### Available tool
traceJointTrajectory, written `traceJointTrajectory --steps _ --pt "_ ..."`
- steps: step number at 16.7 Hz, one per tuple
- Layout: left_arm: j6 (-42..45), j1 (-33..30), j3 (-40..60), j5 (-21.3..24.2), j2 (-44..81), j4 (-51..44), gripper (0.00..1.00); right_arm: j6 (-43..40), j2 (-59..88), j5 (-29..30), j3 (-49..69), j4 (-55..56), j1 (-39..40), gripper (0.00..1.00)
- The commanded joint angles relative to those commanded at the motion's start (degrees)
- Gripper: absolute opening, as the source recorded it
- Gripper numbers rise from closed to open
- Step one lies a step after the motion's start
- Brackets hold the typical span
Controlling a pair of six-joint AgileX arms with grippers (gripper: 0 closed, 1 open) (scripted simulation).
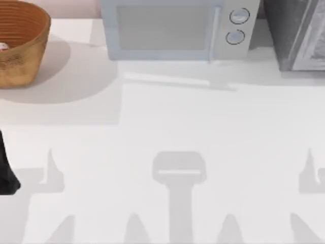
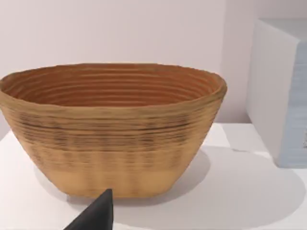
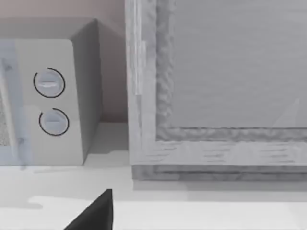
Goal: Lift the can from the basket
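The basket (image 1: 23, 56) stands at the table's far left corner, ribbed orange-brown inside and golden-tan outside. A small pale piece of the can (image 1: 2, 47) shows inside it at the top view's left edge. In the left wrist view the basket (image 2: 112, 143) stands upright and its near wall hides the can. My left gripper (image 2: 96, 218) shows as a dark tip low in that view, short of the basket and not touching it. My left arm (image 1: 7, 173) is a dark shape at the table's left edge. My right gripper (image 3: 96, 213) is parked, facing the back right.
A pale microwave (image 1: 175, 28) with two round knobs stands at the back middle, just right of the basket. A grey cabinet (image 1: 299, 33) stands at the back right. The white table (image 1: 167, 127) stretches in front of them.
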Motion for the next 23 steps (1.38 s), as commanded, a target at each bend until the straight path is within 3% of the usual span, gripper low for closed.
traceJointTrajectory --steps 5,9,14,23 --pt "-0.26 -0.02 2.98 0.36 3.18 -1.42 1.0 0.0 0.0 0.0 0.0 0.0 0.0 1.0" --pt "-0.76 0.33 14.54 1.27 16.03 -7.03 1.0 0.0 0.0 0.0 0.0 0.0 0.0 1.0" --pt "-0.94 1.4 37.91 2.63 44.17 -17.44 1.0 0.0 0.0 0.0 0.0 0.0 0.0 1.0" --pt "1.91 4.51 88.56 5.02 98.2 -37.3 1.0 0.0 0.0 0.0 0.0 0.0 0.0 1.0"
